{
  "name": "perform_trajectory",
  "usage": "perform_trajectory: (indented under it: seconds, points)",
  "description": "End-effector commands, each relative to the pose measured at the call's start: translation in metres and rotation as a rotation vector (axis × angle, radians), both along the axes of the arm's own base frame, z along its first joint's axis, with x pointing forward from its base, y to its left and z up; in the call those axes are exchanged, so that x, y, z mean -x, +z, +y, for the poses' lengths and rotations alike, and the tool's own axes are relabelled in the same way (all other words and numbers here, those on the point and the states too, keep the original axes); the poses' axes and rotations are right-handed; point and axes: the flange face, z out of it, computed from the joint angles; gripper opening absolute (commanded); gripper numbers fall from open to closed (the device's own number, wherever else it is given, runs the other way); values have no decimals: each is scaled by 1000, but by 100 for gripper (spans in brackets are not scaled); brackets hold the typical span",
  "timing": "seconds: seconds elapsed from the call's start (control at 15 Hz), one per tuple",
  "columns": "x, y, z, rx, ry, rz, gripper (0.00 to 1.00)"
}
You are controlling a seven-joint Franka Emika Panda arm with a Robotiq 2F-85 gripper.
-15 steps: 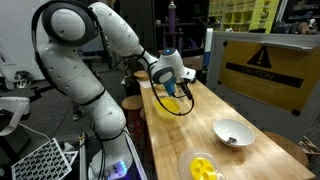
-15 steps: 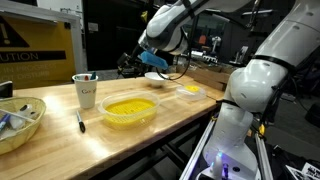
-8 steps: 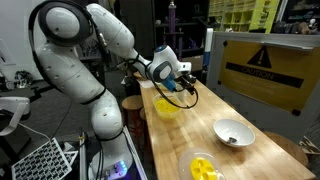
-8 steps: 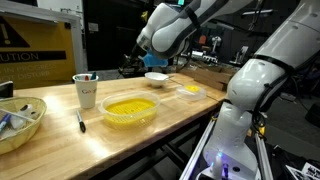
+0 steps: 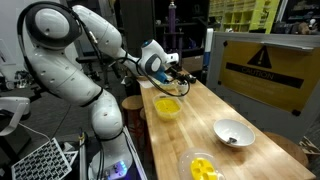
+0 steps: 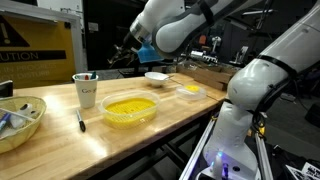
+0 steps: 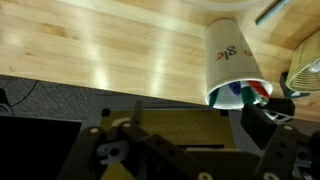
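A long wooden table point(image 6: 60, 140) is seen in both exterior views. A big white robot arm point(image 5: 60, 70) is bent over its far end.

A wide yellow bowl point(image 6: 130, 110) is set near the middle of the table, with yellow bits inside. A smaller white bowl point(image 6: 156, 77) is placed farther along.

The gripper point(image 5: 176, 73) is held up in the air above the table. Its fingers are spread wide apart and nothing is held between them. Nothing is touched by it.

A white paper cup point(image 6: 86, 91) is stood upright on the wood, near the yellow bowl but apart from it. The cup is also caught in the wrist view, and it looks to be the thing nearest the gripper, though this cannot be told for sure from these angles. Some coloured pens point(image 7: 245, 93) are kept inside the cup. A black marker point(image 6: 80, 122) is laid on the table just beside it.

So far, nothing has been picked up. The cup is not yet reached, so it seems that all of the work is left.
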Motion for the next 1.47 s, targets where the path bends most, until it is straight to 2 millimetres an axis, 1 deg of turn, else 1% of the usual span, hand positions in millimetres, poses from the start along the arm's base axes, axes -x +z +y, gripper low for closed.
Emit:
perform_trajectory:
  seconds: [0.0,0.07,0.2,0.27,0.47,1.4]
  points:
    - [12,10,22,-2,44,-41,100]
    - [19,9,26,-1,55,-38,100]
    - [17,11,36,0,73,-36,100]
    - [12,7,30,4,70,-21,100]
    - [14,7,34,6,80,-23,100]
    - [14,8,35,6,80,-24,100]
